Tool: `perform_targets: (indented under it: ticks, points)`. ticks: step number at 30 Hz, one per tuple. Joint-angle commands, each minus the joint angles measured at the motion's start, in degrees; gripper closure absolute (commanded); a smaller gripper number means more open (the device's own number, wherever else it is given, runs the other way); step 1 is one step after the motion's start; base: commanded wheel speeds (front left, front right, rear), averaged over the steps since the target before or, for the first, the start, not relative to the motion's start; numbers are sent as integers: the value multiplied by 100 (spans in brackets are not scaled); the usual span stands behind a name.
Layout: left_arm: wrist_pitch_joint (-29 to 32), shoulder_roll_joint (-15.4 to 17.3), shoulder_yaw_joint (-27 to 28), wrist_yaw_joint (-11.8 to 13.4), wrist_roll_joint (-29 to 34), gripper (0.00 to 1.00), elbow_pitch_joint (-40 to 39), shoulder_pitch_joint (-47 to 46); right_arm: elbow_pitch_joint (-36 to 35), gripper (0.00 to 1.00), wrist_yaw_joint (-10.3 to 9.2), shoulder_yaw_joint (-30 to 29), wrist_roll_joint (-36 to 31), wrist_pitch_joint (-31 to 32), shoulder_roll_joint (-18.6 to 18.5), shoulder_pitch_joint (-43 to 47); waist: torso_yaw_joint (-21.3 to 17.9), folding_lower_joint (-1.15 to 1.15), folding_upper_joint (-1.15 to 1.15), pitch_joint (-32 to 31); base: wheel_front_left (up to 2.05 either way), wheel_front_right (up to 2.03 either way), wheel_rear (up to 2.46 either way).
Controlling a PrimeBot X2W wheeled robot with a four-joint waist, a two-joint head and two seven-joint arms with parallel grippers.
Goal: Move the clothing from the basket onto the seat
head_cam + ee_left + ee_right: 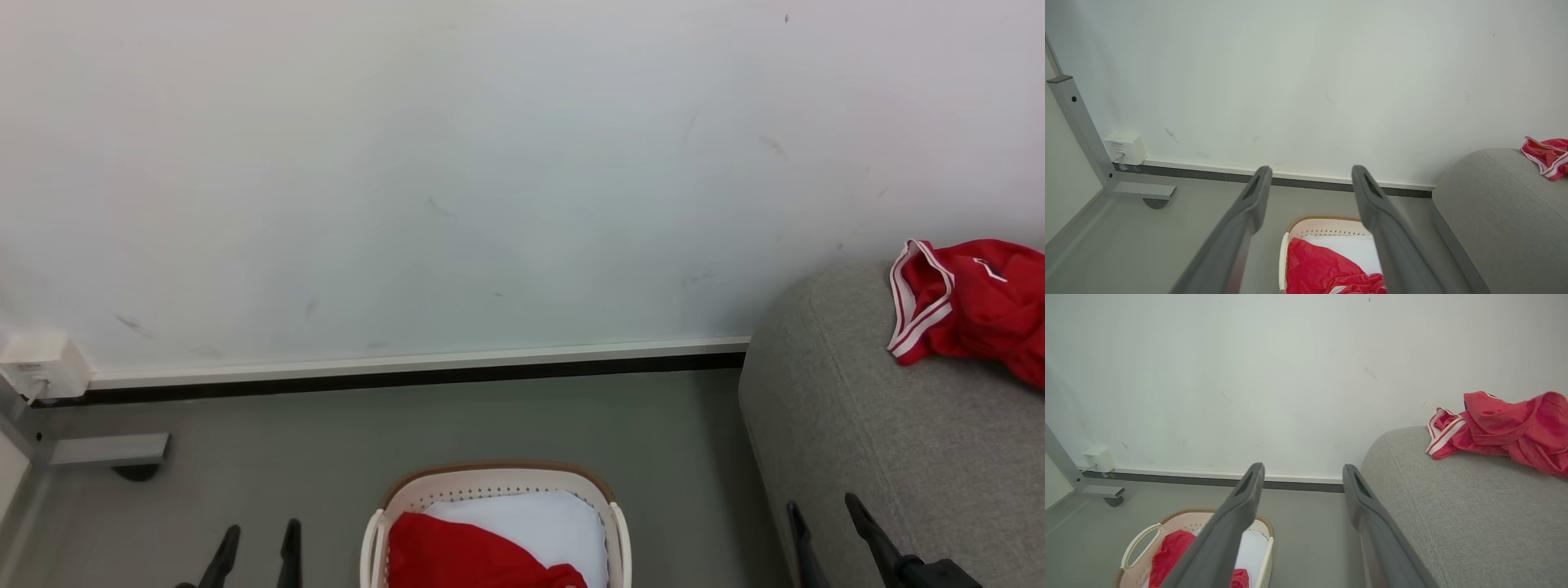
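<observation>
On the grey seat (898, 457), close to the wall (408, 163), one red garment (976, 306) with white stripe trim already lay, so the task looked partly done. A second red garment (457, 555) lay in the cream basket (498, 471) on the floor (286, 433), yet to be moved. The left gripper (263, 527) and the right gripper (820, 501) hung empty, jaws spread wide

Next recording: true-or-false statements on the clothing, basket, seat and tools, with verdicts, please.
1. A red garment with white stripe trim lies on the large grey fabric seat. True.
2. The small oval cream plastic basket with a brown rim is empty. False: red clothing lies in it.
3. The basket stands on the seat. False: it stands on the grey floor beside it.
4. The left tool and the right tool are open, holding nothing. True.
</observation>
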Motion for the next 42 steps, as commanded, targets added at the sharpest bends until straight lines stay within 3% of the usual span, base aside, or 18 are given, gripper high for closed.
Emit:
perform_targets:
  ticks: [1,17,28,34,42]
  points:
    - [-3,-9,56,-30,109,0,27,-2,27,0,-14,12,29,-20,-10,-18,-5,0,0,8,0,0,0]
    - [-3,-129,103,-130,252,0,78,-162,-95,0,-14,39,3,-21,-9,-145,-205,0,0,182,0,0,0]
    - [22,417,-1514,-133,-62,0,545,-1198,-376,0,-14,204,23,-21,-11,-559,-696,0,0,823,0,0,0]
    - [635,982,-2690,-122,-407,0,1189,-2112,-695,0,-14,325,125,-21,-6,-852,-1198,0,0,1381,0,0,0]
    - [1562,1511,-3484,-122,-828,0,2140,-3120,-1191,0,-15,536,385,-20,-7,-1181,-1824,0,0,2363,0,0,0]
